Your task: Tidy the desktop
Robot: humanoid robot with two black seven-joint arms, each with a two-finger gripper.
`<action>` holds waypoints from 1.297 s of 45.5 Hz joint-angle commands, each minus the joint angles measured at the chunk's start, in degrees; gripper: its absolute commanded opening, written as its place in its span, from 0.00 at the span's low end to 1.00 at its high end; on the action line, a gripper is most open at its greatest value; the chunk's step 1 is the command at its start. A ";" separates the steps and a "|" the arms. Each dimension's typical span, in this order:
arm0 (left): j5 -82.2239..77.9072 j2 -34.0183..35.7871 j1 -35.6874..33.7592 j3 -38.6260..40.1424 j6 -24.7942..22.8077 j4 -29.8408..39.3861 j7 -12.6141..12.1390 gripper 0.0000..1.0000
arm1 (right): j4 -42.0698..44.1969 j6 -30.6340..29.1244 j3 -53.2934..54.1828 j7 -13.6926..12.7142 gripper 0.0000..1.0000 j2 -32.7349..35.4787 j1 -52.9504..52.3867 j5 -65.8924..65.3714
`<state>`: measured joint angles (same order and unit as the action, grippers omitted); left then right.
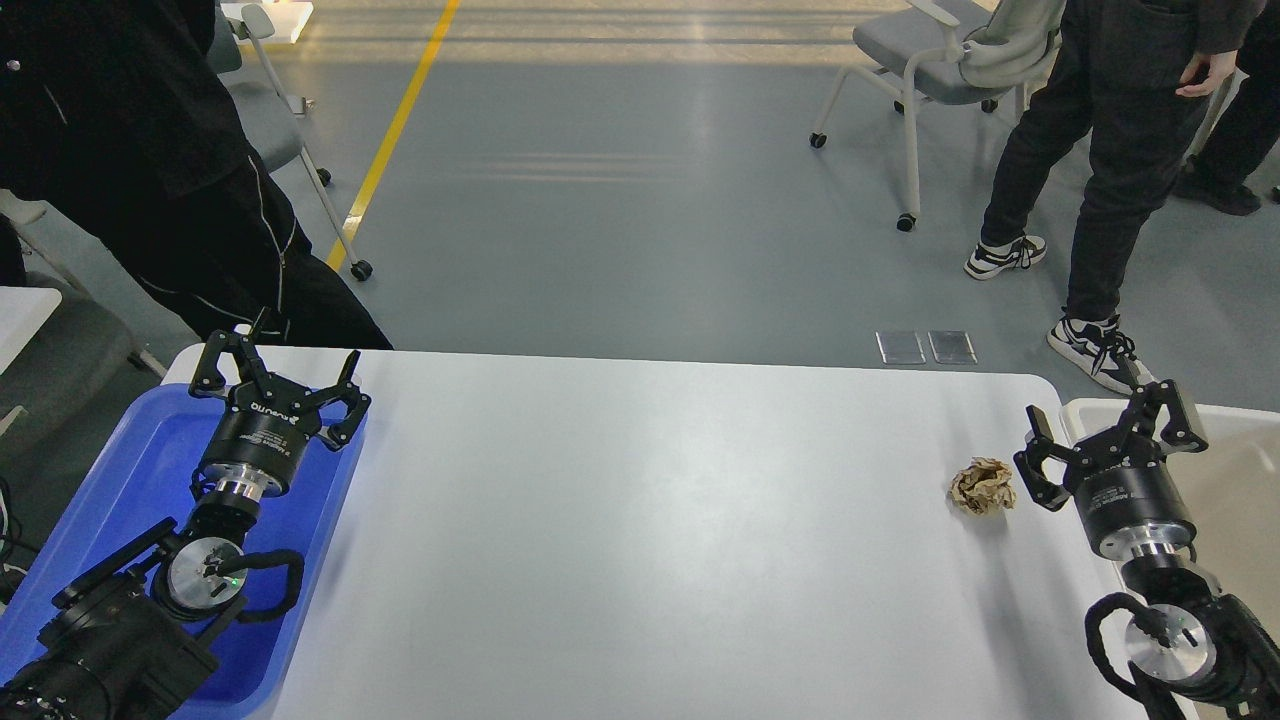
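One crumpled brown paper ball (pixel 982 486) lies near the right edge of the white desktop (pixel 650 520). Just beside it hovers the right gripper (pixel 1105 430), fingers spread and empty, probably ready to grasp. The left gripper (pixel 275 385) hangs wide open, empty, above a blue tray (pixel 90 520).

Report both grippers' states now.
Left gripper: open, empty, above the blue tray.
Right gripper: open, empty, beside the crumpled paper ball.

One view only, from the robot's head, looking forward and down across the desktop (pixel 650 520). The near edge runs out of the bottom of the frame, the far edge sits mid-frame, and grey floor with chairs and standing people lies beyond.
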<state>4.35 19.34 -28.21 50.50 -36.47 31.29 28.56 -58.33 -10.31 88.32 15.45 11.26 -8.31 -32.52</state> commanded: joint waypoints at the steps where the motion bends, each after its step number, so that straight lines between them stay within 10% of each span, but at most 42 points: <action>1: -0.04 0.00 0.00 -0.05 0.09 0.00 0.00 1.00 | -0.03 0.03 0.01 0.02 1.00 0.08 0.31 0.00; 32: -0.04 0.00 0.00 -0.05 0.09 0.00 0.00 1.00 | 1.47 2.31 -1.13 -0.94 1.00 0.78 -0.48 0.09; 43: -0.04 0.00 0.00 -0.05 0.09 0.00 0.00 1.00 | 1.38 1.61 -4.73 -9.47 1.00 4.73 -0.48 2.64; 59: -0.04 0.00 0.00 -0.05 0.09 0.00 0.00 1.00 | 0.41 1.43 -12.11 -9.29 1.00 13.52 -4.25 1.49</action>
<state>4.34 19.34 -28.23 50.45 -36.38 31.29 28.57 -57.42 -8.77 81.25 7.06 19.00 -10.15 -30.38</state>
